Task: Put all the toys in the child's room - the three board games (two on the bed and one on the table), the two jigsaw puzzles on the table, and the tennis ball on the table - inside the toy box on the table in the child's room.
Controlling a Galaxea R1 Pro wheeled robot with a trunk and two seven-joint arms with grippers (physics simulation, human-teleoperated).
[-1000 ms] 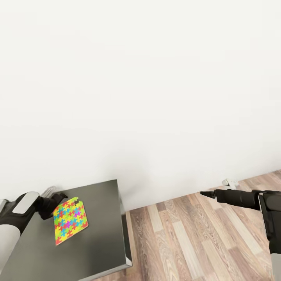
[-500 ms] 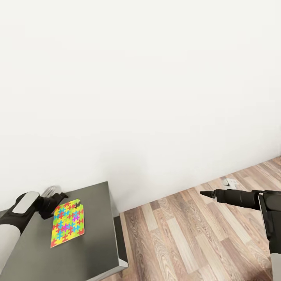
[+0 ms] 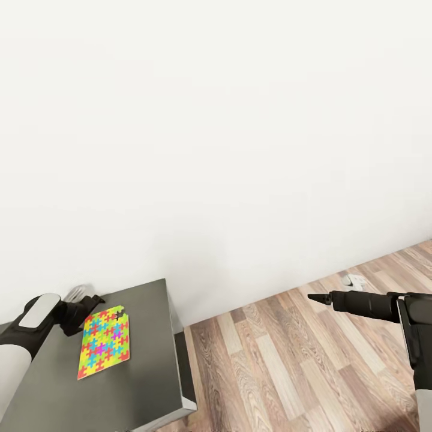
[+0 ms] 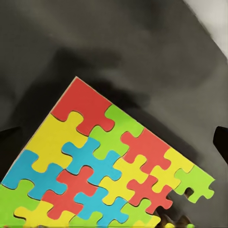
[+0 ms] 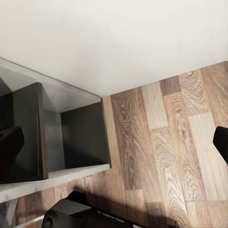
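Note:
One jigsaw puzzle (image 3: 103,345), a thin slab of yellow, green, blue and red interlocking pieces, appears to lie flat on a dark grey cabinet top (image 3: 150,360). My left gripper (image 3: 99,300) hovers at its far corner. In the left wrist view the puzzle's face (image 4: 104,166) spreads below the left gripper (image 4: 114,142), whose fingertips stand wide apart, not touching it. My right gripper (image 3: 312,296) hangs over the wood floor, empty, and in the right wrist view (image 5: 116,147) its fingertips are spread. The toy box, the table and the other toys are out of view.
A bare white wall fills the upper view. Wood plank floor (image 3: 288,360) runs right of the cabinet. A small white part of my right gripper shows against the floor. The right wrist view shows open dark grey shelf compartments (image 5: 71,137) beside the floor.
The view swung slightly, sliding the cabinet leftward. The puzzle turned and settled flatter between one second and half a second ago. Nothing has moved since.

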